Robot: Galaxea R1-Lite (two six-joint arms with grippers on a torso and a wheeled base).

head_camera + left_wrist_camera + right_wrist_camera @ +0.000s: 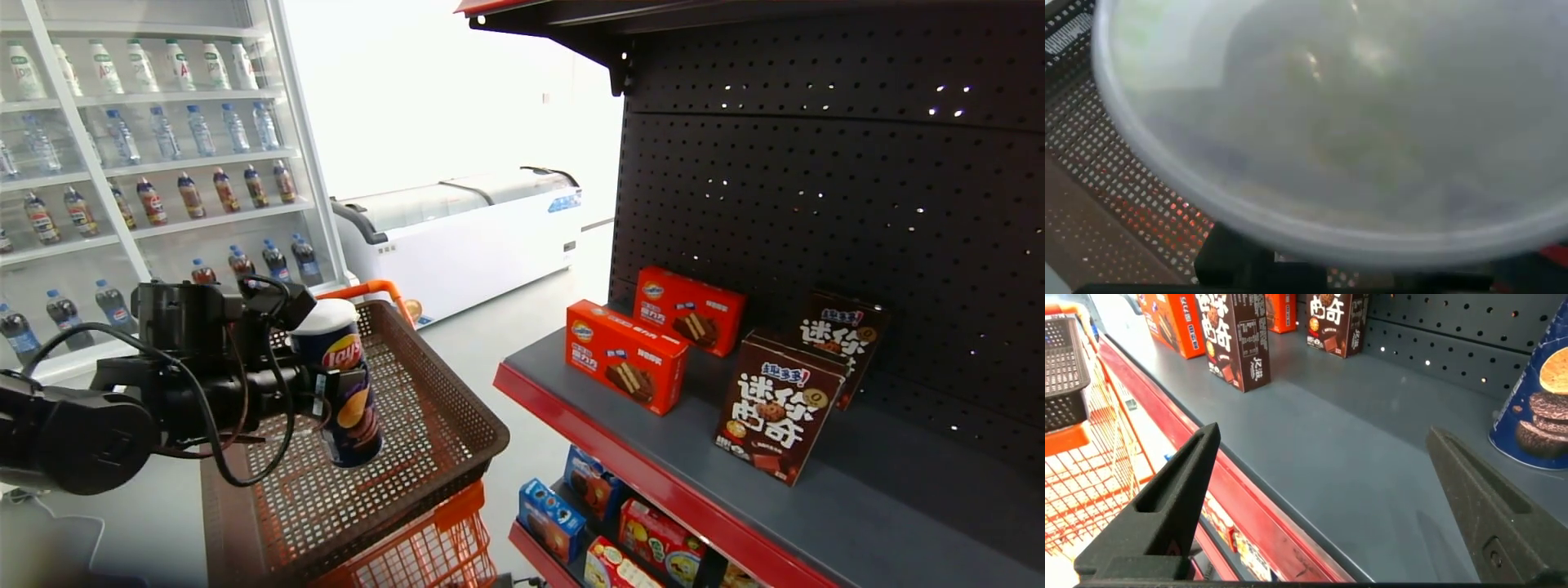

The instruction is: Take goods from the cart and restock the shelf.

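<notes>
1. The shelf has a grey deck, a red front edge and a black pegboard back. Past the shelf's far end, pale floor runs to a white chest freezer. Farther to the shelf's left stands a glass-fronted drinks cooler with rows of bottles.
2. On the shelf stand two red boxes, one behind the other. To their right stand two brown boxes, set the same way. The tier under the shelf holds blue boxes and red ones.
3. The cart basket, of brown mesh, sits just left of the shelf, with an orange wire basket beneath it.
4. The chips can hangs roughly upright above the cart basket, left of the shelf and apart from it. The left gripper is clamped on the can's middle from the side.
5. The left wrist view adds a close look down on the can's translucent lid, with the basket's mesh below it.
6. The right wrist view adds the right gripper over the shelf's deck. Its two black fingers are spread wide with nothing between them. A blue chips can stands on the shelf by the pegboard, well apart from the brown boxes.
</notes>
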